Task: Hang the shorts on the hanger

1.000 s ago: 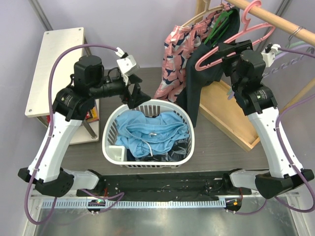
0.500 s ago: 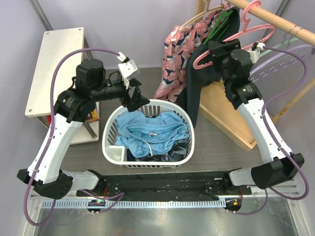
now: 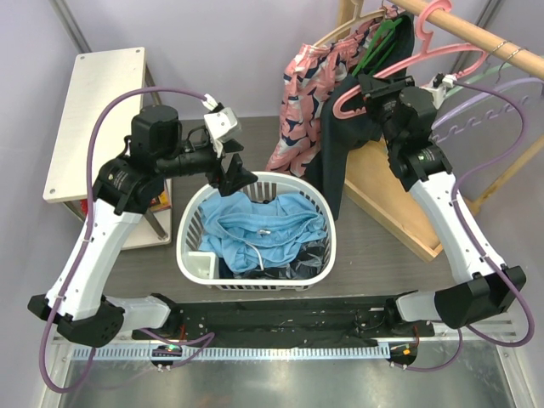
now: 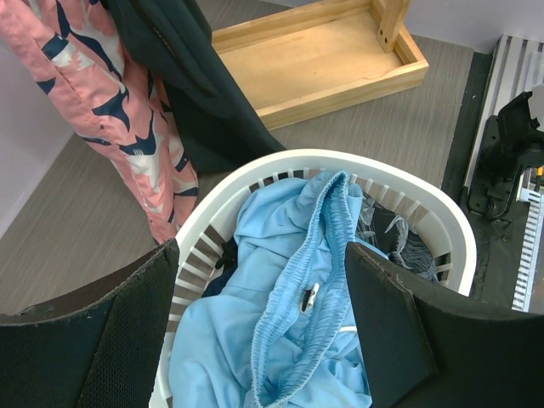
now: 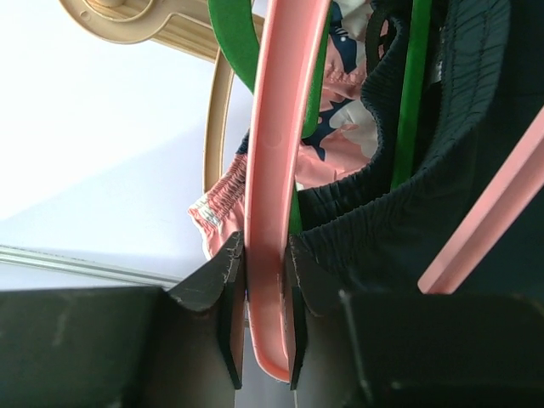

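Note:
The light blue shorts (image 3: 259, 225) lie crumpled in a white laundry basket (image 3: 191, 212), waistband and white drawstring on top. My left gripper (image 3: 234, 174) hovers open over the basket's far left rim. In the left wrist view its fingers straddle the shorts (image 4: 280, 340) from above, apart from the cloth and the basket (image 4: 408, 191). The pink hanger (image 3: 425, 55) hangs by its hook on the wooden rod (image 3: 476, 34). My right gripper (image 3: 367, 85) is shut on its lower left end. In the right wrist view both pads press the hanger (image 5: 280, 127) inside the gripper (image 5: 263, 246).
A pink patterned garment (image 3: 302, 93) and a dark navy garment (image 3: 340, 144) hang on the rack beside the hanger, with a green hanger (image 3: 382, 38) behind. A pale lavender hanger (image 3: 493, 93) hangs further right. The rack's wooden base tray (image 3: 382, 187) sits right of the basket; a white shelf (image 3: 93, 110) stands left.
My right arm swung left to the pink hanger's end and its jaws closed on it. The left arm shifted only slightly and stayed open.

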Tool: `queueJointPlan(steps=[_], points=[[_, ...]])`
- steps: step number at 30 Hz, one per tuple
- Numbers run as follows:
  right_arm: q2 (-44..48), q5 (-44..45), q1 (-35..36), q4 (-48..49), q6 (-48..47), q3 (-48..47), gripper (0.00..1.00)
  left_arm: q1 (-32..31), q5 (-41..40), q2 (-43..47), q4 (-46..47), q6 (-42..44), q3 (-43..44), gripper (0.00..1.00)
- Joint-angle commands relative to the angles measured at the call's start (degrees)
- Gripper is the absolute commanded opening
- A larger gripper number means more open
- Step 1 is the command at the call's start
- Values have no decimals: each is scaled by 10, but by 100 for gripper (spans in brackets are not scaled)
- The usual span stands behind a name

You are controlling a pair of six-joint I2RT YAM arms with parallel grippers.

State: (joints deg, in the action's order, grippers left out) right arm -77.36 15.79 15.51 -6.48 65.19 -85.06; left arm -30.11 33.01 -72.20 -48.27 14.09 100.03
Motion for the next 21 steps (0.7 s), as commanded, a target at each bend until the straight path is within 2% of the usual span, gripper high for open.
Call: queueJointPlan(steps=[1,5,14,21], points=[[33,1,-2,21,13,5,12,-2,4,7,20,5,4,78],[47,-15,-2,52,-2,19,1,-2,4,13,20,4,-1,79],[63,-47,15,132,-55,32,1,-2,-8,28,13,14,-14,79],[87,-35,65,94,-65,31,1,-2,-13,39,0,16,-22,80]])
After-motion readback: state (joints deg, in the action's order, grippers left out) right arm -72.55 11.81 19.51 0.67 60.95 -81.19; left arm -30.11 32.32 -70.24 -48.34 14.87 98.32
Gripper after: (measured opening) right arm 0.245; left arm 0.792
